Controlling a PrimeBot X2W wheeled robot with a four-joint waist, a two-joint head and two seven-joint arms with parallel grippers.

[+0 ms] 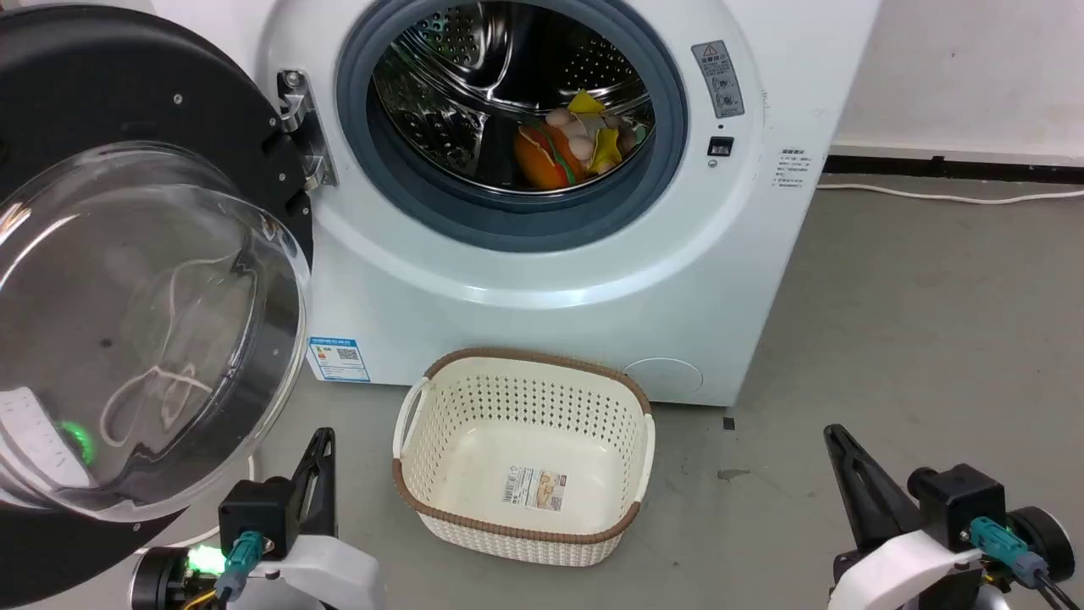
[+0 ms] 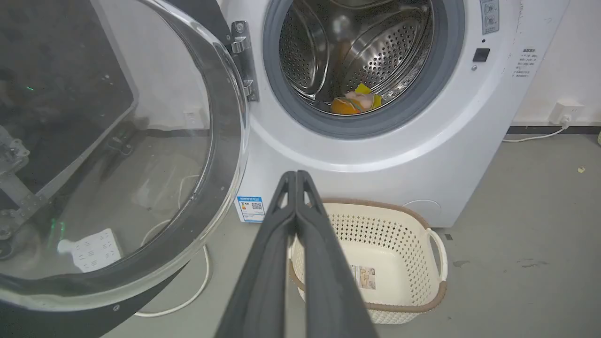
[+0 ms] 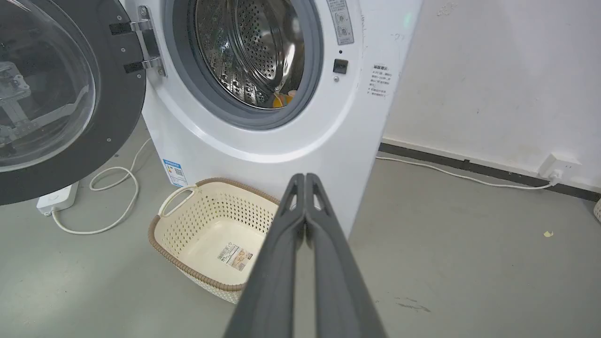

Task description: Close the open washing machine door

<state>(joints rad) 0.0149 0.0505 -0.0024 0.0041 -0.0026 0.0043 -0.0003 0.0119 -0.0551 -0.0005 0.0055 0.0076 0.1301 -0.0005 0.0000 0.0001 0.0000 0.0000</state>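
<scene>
I am squeezing my left gripper (image 2: 296,172) and right gripper (image 3: 305,176) shut on nothing. A basket (image 1: 525,353) holding just a sticker (image 1: 533,489) is sitting ahead. The washing machine door (image 1: 102,85) is hanging open on my left, and colourful things (image 1: 576,144) are lying in the drum (image 1: 457,85)

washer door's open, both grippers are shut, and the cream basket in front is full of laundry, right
No: the head view shows the cream perforated plastic basket, brown-rimmed, holding nothing but a label. The round glossy black door is open, and the left gripper and right gripper are shut.
</scene>
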